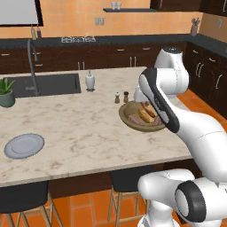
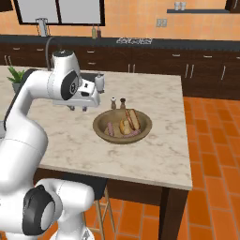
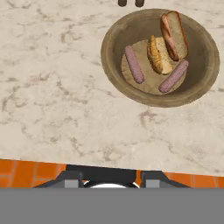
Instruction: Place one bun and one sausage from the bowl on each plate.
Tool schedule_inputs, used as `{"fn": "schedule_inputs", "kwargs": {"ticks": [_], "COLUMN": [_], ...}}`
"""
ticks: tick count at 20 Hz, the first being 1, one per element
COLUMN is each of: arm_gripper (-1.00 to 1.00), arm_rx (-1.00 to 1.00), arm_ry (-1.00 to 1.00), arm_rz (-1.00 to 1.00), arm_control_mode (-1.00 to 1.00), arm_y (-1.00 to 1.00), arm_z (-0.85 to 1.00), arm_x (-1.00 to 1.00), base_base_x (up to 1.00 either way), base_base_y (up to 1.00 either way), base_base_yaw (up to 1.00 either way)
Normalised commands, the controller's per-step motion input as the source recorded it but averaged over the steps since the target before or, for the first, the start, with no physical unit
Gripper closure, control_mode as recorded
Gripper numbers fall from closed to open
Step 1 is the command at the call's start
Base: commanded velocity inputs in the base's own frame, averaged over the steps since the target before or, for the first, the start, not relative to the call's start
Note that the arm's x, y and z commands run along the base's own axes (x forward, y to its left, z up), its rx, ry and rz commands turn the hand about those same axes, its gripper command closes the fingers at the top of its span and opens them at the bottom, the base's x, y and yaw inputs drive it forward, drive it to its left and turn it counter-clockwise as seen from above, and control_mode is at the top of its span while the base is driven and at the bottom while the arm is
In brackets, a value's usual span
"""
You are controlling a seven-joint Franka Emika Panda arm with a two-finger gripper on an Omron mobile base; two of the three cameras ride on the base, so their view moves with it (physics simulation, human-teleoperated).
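Observation:
The tan wooden bowl (image 3: pixel 109 57) stands on the marble counter and holds two buns and two sausages. One bun (image 3: pixel 158 56) lies in the middle. The other bun (image 3: pixel 179 33) rests on the far wall. A pink sausage (image 3: pixel 134 64) lies to the left and another sausage (image 3: pixel 173 76) to the right. My gripper (image 2: pixel 78 108) hovers above the counter, left of the bowl (image 2: pixel 101 126), open and holding nothing. The grey-blue plate (image 1: pixel 24 145) sits far off near the counter's front left, bare.
Salt and pepper shakers (image 2: pixel 113 102) stand just behind the bowl. A soap dispenser (image 1: pixel 90 81), a sink (image 1: pixel 48 84) and a potted plant (image 1: pixel 6 92) are along the back left. Stools (image 1: pixel 22 197) stand under the counter's front edge.

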Motion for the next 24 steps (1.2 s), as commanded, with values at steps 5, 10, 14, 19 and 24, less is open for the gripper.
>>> {"fn": "schedule_inputs", "kwargs": {"ticks": [5,10,14,19,24], "arm_gripper": [-1.0,-1.0,-1.0,-1.0,-1.0], "arm_rx": [0.03,0.0,-0.1,-0.12,-0.06], "arm_ry": [-0.1,-0.08,0.0,-0.03,-0.04], "arm_rz": [0.0,0.02,0.0,0.0,0.01], "arm_control_mode": [-1.0,-1.0,-1.0,-1.0,-1.0], "arm_y": [-0.35,-0.84,-0.52,-0.05,-0.05], "arm_z": [-0.18,-0.15,-0.66,-0.76,-0.27], "arm_x": [0.05,0.4,0.81,0.76,0.25], "base_base_x": [0.0,0.0,0.0,0.0,0.0], "base_base_y": [0.0,0.0,0.0,0.0,0.0], "base_base_yaw": [0.0,0.0,0.0,0.0,0.0]}}
